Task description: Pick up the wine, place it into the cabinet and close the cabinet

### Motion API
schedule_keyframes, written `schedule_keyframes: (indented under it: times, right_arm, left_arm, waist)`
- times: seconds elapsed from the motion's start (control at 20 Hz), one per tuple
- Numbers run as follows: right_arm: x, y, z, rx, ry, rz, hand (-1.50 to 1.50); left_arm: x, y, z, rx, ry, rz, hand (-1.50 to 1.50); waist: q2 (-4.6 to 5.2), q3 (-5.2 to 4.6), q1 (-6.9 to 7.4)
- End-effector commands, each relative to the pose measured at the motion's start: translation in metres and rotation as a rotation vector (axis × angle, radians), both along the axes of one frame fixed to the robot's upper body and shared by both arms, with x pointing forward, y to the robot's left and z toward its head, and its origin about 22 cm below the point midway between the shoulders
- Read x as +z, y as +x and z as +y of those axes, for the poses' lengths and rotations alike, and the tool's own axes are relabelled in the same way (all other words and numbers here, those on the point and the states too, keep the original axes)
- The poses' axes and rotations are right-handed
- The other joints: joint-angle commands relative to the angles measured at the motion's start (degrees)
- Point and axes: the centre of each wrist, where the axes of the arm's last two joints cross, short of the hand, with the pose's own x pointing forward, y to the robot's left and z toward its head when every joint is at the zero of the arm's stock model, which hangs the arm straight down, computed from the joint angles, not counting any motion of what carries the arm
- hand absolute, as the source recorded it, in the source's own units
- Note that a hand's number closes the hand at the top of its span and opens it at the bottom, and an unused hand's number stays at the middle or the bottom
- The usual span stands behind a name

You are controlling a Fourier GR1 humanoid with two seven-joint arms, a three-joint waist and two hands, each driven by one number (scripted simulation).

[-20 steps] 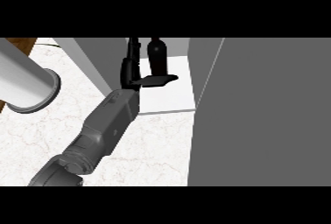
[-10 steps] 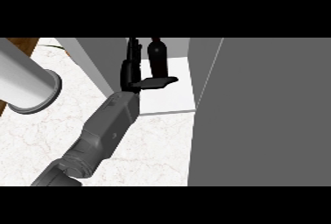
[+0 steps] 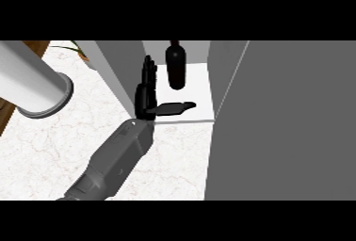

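Wine bottle [image 3: 175, 66] is standing inside the cabinet [image 3: 182, 101], on its white shelf floor, just beyond and slightly right of the one hand in view [image 3: 146, 96]. Which arm this is cannot be told for sure (it is entering from the lower left, so probably the left). The hand is open, its fingers pointing straight along the cabinet's left wall and its thumb sticking out sideways toward the bottle's side, with a gap showing between hand and bottle. The bottle's long axis is vertical. Right of the cabinet, the grey door [image 3: 285, 122] is standing open, so closing it seems the remaining step
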Motion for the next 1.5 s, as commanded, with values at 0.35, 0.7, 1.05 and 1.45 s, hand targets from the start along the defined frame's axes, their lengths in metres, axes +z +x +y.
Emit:
schedule_keyframes:
  times: [0.35,0.7,1.05,1.45]
  right_arm:
    - [0.013,-0.016,0.0,-0.031,0.019,-0.027,-1.5]
    - [0.008,-0.025,-0.018,-0.065,0.028,-0.025,-1.5]
    - [0.013,-0.027,-0.012,-0.043,0.018,-0.011,-1.5]
    - [0.007,-0.021,-0.011,0.056,0.016,0.015,-1.5]
  left_arm:
    - [0.008,-0.095,-0.059,-0.036,-0.003,-0.033,-1.5]
    - [0.016,-0.156,-0.06,-0.054,-0.089,-0.033,-1.5]
    - [0.045,-0.176,-0.021,0.003,-0.062,-0.032,-1.5]
    - [0.053,-0.199,0.005,-0.068,-0.082,-0.07,-1.5]
  waist:
    - [-0.16,-0.01,2.49]
    - [-0.28,0.04,3.02]
    - [-0.01,0.02,2.64]
    - [0.13,0.01,2.43]
